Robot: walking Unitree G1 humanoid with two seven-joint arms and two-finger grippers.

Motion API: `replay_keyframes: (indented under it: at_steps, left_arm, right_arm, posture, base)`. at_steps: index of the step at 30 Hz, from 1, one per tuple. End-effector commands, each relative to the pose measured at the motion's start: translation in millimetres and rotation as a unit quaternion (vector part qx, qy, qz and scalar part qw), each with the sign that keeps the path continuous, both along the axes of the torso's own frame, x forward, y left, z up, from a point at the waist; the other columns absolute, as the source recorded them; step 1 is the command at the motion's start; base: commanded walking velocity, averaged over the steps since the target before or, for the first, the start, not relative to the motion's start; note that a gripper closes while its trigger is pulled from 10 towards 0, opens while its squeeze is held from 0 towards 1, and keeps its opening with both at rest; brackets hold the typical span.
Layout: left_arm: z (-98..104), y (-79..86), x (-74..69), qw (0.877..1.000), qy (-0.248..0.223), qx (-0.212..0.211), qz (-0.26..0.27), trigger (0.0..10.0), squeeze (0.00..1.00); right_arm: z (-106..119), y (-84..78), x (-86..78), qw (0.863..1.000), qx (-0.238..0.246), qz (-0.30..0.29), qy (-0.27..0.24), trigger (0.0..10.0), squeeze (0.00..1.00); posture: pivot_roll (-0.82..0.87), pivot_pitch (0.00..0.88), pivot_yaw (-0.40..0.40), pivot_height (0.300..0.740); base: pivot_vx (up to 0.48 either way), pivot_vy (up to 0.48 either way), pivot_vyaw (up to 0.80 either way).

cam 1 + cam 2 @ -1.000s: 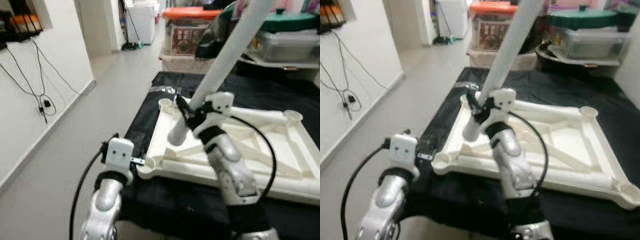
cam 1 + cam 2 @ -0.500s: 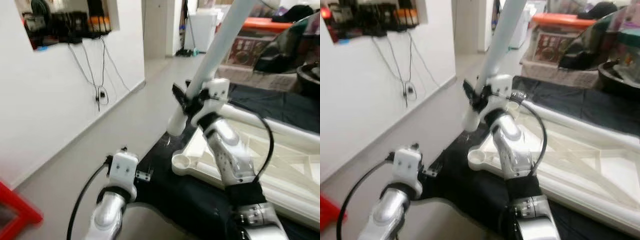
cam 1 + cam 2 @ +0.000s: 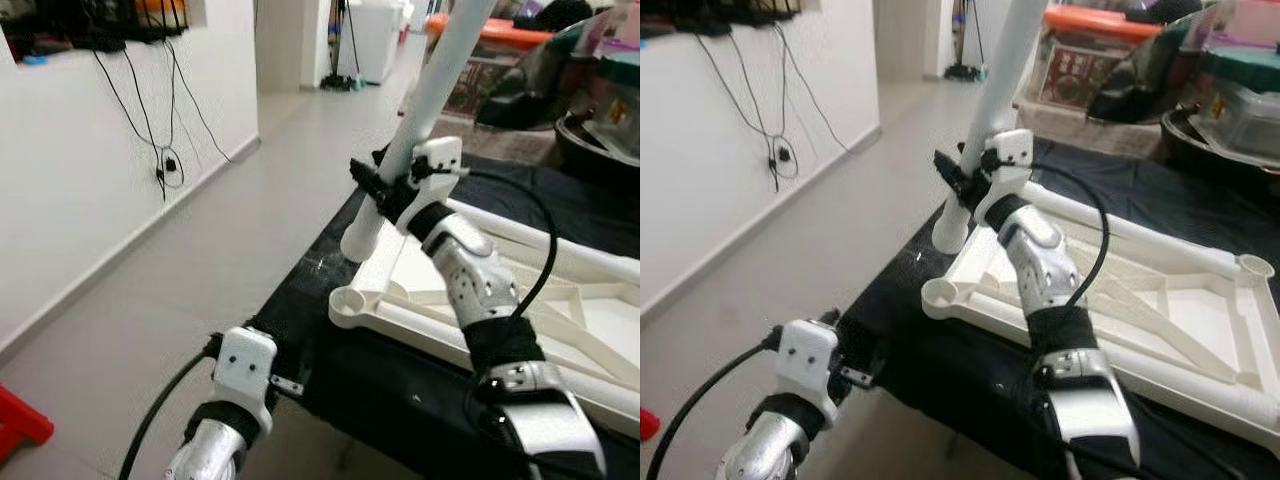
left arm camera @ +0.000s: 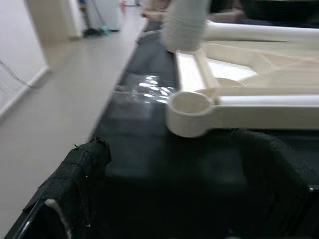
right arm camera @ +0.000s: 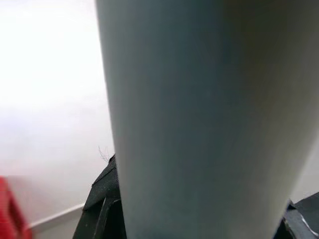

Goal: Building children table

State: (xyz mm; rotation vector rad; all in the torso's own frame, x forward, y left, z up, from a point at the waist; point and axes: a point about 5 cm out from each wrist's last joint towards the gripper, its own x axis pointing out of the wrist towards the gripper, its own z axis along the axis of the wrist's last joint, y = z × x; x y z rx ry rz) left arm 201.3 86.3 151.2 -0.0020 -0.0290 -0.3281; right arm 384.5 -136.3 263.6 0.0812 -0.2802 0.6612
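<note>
While the right end effector (image 3: 385, 190) clamps the table leg (image 3: 425, 105) — storage boxes (image 3: 1080, 60) crowd behind

The leg (image 3: 425, 110) and tabletop (image 3: 560, 300) are cream-white; the cloth (image 3: 320, 330) under them is black; the floor (image 3: 180, 290) is pale grey.

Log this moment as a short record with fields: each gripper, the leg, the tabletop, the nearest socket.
right gripper: shut on table leg, held above the tabletop's corner
table leg: white tube, tilted, lower end not in a socket
tabletop: white, upside down on black cloth
corner socket: empty
left gripper: low, beside the cloth edge, holding nothing
</note>
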Motion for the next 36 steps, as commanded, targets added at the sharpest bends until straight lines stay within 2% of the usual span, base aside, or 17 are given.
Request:
replay_keyframes:
  at_steps: [1, 3, 7, 14, 19, 22, 26, 30, 36]
  left_arm:
    - [2, -0.1, -4.7, 1.000, 0.007, -0.004, -0.009, 10.0, 0.00]
    - [3, -0.4, -8.1, 1.000, 0.012, -0.009, -0.012, 10.0, 0.00]
    - [5, -0.8, -9.5, 1.000, 0.014, -0.013, -0.013, 10.0, 0.00]
    - [10, -1.3, -15.8, 1.000, 0.017, -0.016, -0.009, 10.0, 0.00]
    - [12, -1.0, -18.6, 1.000, 0.023, -0.017, -0.008, 10.0, 0.00]
    - [13, -1.5, -19.6, 1.000, 0.025, -0.015, -0.007, 10.0, 0.00]
    - [14, -3.0, -20.1, 1.000, 0.026, -0.013, -0.007, 10.0, 0.00]
    - [14, -3.4, -20.7, 1.000, 0.027, -0.011, -0.009, 10.0, 0.00]
    - [14, -4.7, -21.1, 1.000, 0.028, -0.007, -0.011, 10.0, 0.00]
  right_arm:
    - [1, 0.1, -0.1, 0.999, 0.004, 0.047, 0.011, 10.0, 0.00]
    - [-1, 2.2, -1.4, 0.996, -0.004, 0.089, 0.019, 10.0, 0.00]
    - [-1, 5.1, -2.1, 0.993, -0.016, 0.115, 0.018, 10.0, 0.00]
    - [3, 11.1, -4.4, 0.979, -0.017, 0.203, 0.018, 10.0, 0.00]
    - [3, 9.4, -3.3, 0.971, -0.016, 0.236, 0.023, 10.0, 0.00]
    - [0, 7.8, -2.8, 0.968, -0.036, 0.247, 0.027, 10.0, 0.00]
    - [-4, 5.7, -7.2, 0.953, -0.051, 0.295, 0.034, 10.0, 0.00]
    - [-3, 2.9, -5.0, 0.953, -0.074, 0.293, 0.027, 10.0, 0.00]
    - [7, -3.0, -0.4, 0.959, -0.069, 0.274, 0.020, 10.0, 0.00]
  posture:
    - [0.07, 0.192, -0.079, 0.740]
    - [0.06, 0.204, -0.081, 0.740]
    - [0.06, 0.208, -0.081, 0.740]
    - [0.08, 0.255, -0.106, 0.740]
    - [0.08, 0.263, -0.108, 0.740]
    - [0.08, 0.263, -0.108, 0.740]
    - [0.09, 0.265, -0.110, 0.740]
    - [0.08, 0.264, -0.107, 0.740]
    - [0.08, 0.262, -0.106, 0.740]
  base:
    - [0.000, 0.000, 0.00]
    - [0.000, 0.000, 0.00]
    - [0.000, 0.000, 0.00]
    - [0.000, 0.000, 0.00]
    - [0.000, 0.000, 0.00]
    - [0.000, 0.000, 0.00]
    - [0.000, 0.000, 0.00]
    - [0.000, 0.000, 0.00]
    - [0.000, 0.000, 0.00]
